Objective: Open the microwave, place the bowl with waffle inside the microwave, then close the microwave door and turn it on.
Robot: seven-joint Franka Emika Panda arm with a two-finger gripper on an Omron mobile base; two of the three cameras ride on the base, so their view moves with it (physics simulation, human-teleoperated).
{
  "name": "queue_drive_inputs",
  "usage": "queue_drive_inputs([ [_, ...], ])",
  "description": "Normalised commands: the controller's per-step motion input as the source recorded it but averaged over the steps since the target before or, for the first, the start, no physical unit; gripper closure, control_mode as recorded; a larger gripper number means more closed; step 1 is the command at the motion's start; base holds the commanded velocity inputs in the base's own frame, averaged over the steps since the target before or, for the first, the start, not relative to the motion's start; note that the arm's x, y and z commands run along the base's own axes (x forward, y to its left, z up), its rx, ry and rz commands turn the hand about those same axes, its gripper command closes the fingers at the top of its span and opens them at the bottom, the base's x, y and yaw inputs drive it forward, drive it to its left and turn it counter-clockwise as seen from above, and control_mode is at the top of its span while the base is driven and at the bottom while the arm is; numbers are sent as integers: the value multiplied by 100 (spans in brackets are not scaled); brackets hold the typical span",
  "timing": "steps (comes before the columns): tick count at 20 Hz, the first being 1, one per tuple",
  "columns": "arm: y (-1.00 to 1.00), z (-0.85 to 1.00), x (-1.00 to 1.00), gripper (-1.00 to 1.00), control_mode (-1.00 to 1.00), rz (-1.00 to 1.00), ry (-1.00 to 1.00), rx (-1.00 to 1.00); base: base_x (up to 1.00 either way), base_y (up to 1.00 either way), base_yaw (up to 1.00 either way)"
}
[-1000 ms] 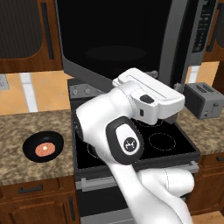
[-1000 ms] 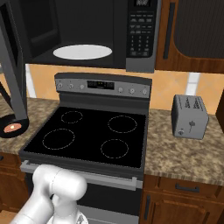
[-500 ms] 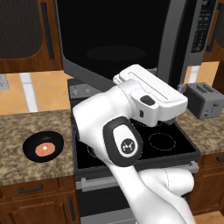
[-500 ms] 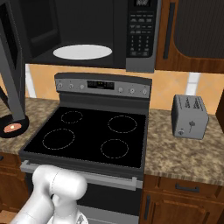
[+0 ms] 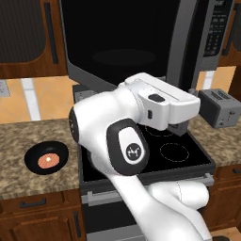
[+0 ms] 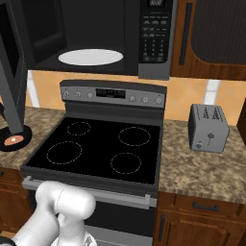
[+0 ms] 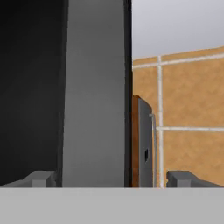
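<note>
The microwave (image 6: 154, 38) hangs over the stove with its cavity open and the white turntable (image 6: 90, 56) showing. The microwave door (image 5: 117, 42) stands swung out to the left (image 6: 10, 67). In the hand view its grey edge (image 7: 94, 96) rises close ahead, between the fingertips (image 7: 41, 178). My gripper (image 7: 111, 179) is open and holds nothing; it hangs over the stove's right side (image 5: 179, 128). The black bowl (image 5: 46, 157) with the orange-pink waffle (image 5: 48, 160) sits on the left counter, partly hidden behind the door (image 6: 14, 141).
A black glass stove (image 6: 96, 149) lies below the microwave. A grey toaster (image 6: 207, 127) stands on the right counter. Dark wooden cabinets (image 6: 216, 33) flank the microwave. A tiled orange wall (image 7: 188, 109) shows beyond the door's edge.
The hand has drifted a little to the right over the stove. The door has swung further open; the bowl and the toaster stay where they were.
</note>
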Motion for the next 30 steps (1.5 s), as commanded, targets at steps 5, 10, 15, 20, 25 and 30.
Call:
queue_drive_inputs([
  [5,18,-2,0,-100,-100,0,5,5,0,0,0],
  [10,22,0,-2,-100,-100,0,0,2,0,0,0],
  [15,6,0,-41,-100,-100,15,1,5,0,0,0],
  [20,-63,-27,-100,-100,-100,35,0,23,0,0,0],
  [25,-86,-43,-90,-100,-100,59,0,13,0,0,0],
  [30,-53,-33,-30,-100,-100,84,-5,0,0,0,0],
])
